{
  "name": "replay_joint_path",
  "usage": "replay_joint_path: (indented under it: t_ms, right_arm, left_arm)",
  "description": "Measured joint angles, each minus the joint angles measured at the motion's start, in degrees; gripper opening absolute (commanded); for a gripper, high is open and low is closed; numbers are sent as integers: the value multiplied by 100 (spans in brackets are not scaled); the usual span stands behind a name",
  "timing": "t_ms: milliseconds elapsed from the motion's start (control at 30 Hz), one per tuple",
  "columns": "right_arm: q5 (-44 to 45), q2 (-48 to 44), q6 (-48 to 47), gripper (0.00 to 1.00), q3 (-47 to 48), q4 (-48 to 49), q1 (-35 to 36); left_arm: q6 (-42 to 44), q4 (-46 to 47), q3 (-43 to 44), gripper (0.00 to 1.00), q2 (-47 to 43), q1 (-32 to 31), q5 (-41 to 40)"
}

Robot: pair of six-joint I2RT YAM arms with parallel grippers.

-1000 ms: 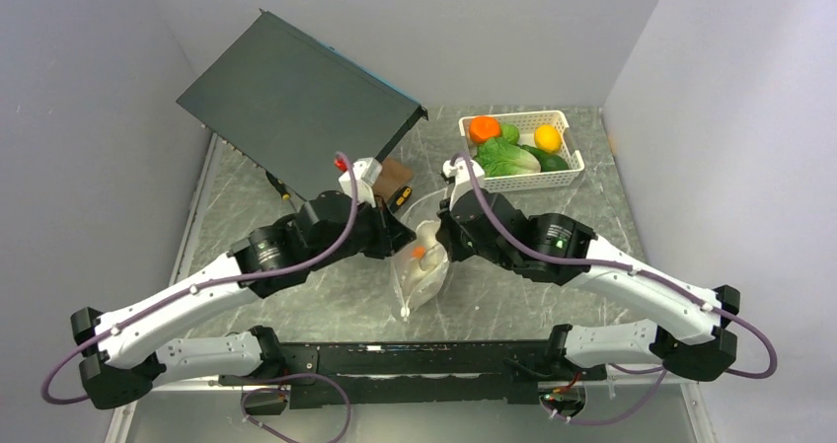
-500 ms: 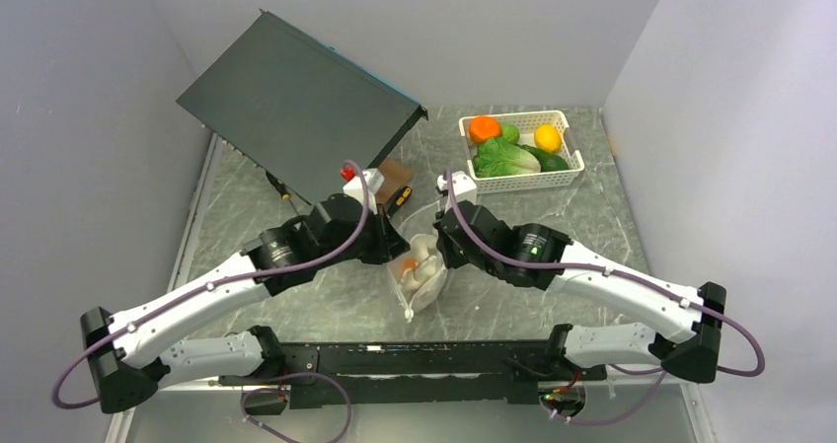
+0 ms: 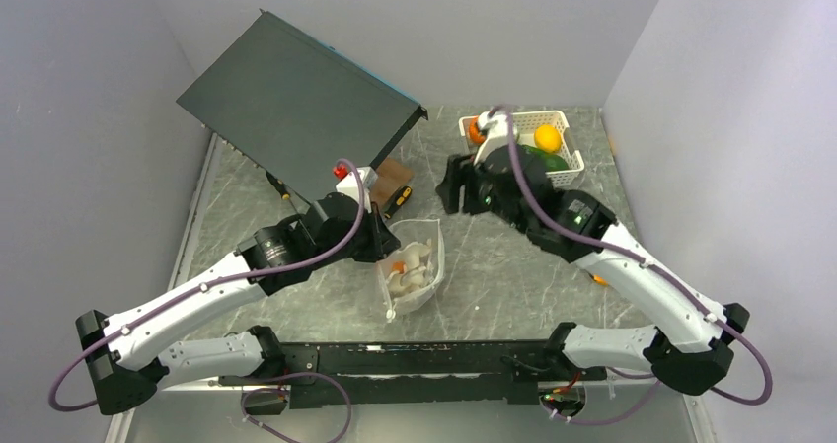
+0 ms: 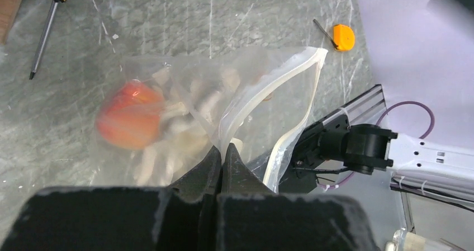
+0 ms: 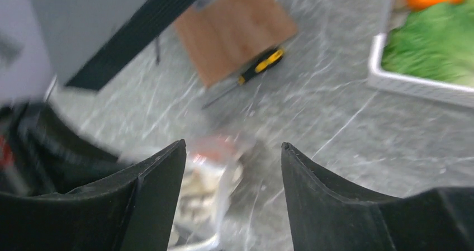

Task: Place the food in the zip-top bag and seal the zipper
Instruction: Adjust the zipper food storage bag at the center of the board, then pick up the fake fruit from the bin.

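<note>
The zip-top bag hangs clear and open-mouthed at the table's middle. Inside it lie a pink-orange peach and pale beige pieces of food. My left gripper is shut on the bag's near lip; its whitish zipper gapes apart. My right gripper is open and empty, raised above and behind the bag, between it and the white basket. More food sits in the basket: an orange, a yellow fruit and green leaves, partly hidden by the right arm.
A dark grey flat case leans at the back left. A wooden block and a yellow-handled screwdriver lie beside it, with a second screwdriver further left. A small orange object rests on the table at the right.
My right gripper let go of the bag, opened, and rose back toward the basket. The bag sagged leftward, held only by my left gripper.
</note>
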Motion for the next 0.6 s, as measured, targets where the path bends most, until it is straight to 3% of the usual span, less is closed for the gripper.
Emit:
replay_joint_path:
  t_ms: [167, 400, 600]
  right_arm:
    - [-299, 227, -162, 87, 369, 221, -1534]
    - [-101, 1167, -411, 92, 376, 1016, -2586]
    - [-68, 2771, -815, 97, 702, 1821, -3353]
  left_arm:
    - [33, -39, 0, 0, 116, 0, -9]
    - [37, -24, 0, 0, 197, 0, 59]
    - [129, -26, 66, 0, 291, 0, 114]
